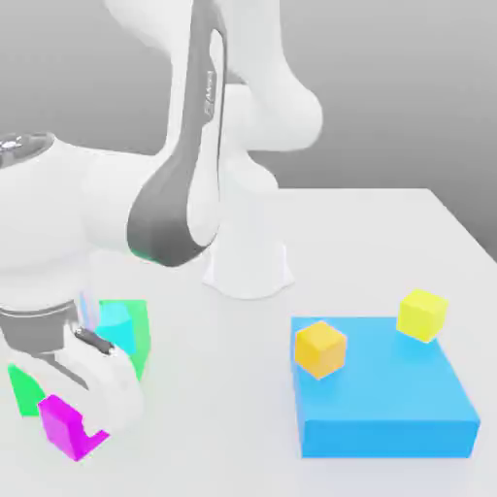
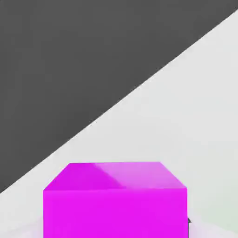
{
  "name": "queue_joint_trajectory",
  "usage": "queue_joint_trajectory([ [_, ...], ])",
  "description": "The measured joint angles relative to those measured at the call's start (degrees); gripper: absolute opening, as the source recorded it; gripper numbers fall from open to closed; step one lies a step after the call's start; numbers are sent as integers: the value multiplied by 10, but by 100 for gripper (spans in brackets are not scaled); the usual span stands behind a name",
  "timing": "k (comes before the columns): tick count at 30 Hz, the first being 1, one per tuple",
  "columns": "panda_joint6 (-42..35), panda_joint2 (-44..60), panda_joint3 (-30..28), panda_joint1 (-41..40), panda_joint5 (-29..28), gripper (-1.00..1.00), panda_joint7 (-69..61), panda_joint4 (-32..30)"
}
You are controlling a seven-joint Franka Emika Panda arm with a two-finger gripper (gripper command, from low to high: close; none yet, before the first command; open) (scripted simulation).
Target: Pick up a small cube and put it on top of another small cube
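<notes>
1. Arm: 1 white Franka arm (image 1: 184, 184) with grey joint panels, reaching down to the exterior view's lower left, its base pedestal (image 1: 248, 262) standing on the table.
2. Gripper (image 1: 87, 413): white hand low over the table at the exterior view's lower left, fingers narrowed tightly onto the magenta cube; the cube sits between them.
3. Magenta cube (image 1: 66, 427): 1 small bright magenta cube, held in the gripper at the exterior view's lower left corner, near the green block. Whether its underside touches the table cannot be told. In the hand view the magenta cube (image 2: 115, 200) appears close up, with its top face and 1 side face showing.
4. Green block (image 1: 141, 340): 1 large green block behind the gripper, partly hidden by the hand.
5. Cyan cube (image 1: 118, 325): 1 small cyan cube at the green block; the exact contact cannot be told.
6. Blue slab (image 1: 388, 408): 1 large flat blue block at the exterior view's lower right, well apart from the gripper.
7. Orange cube (image 1: 320, 349): 1 small cube resting on the blue slab's left edge.
8. Yellow cube (image 1: 422, 314): 1 small cube at the slab's far-right edge.
9. Table (image 1: 223, 408): white surface against a grey backdrop.
</notes>
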Motion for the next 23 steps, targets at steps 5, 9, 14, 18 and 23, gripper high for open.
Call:
queue_joint_trajectory([
  [5, -33, -106, -14, -20, -35, -100, 121, -69],
  [9, -60, -191, -7, -47, -71, -100, 223, -124],
  [14, -92, -290, 13, -97, -110, -100, 346, -191],
  [18, -19, -248, 12, -104, -112, -100, 362, -223],
  [23, 20, -219, 10, -103, -109, 100, 360, -233],
])
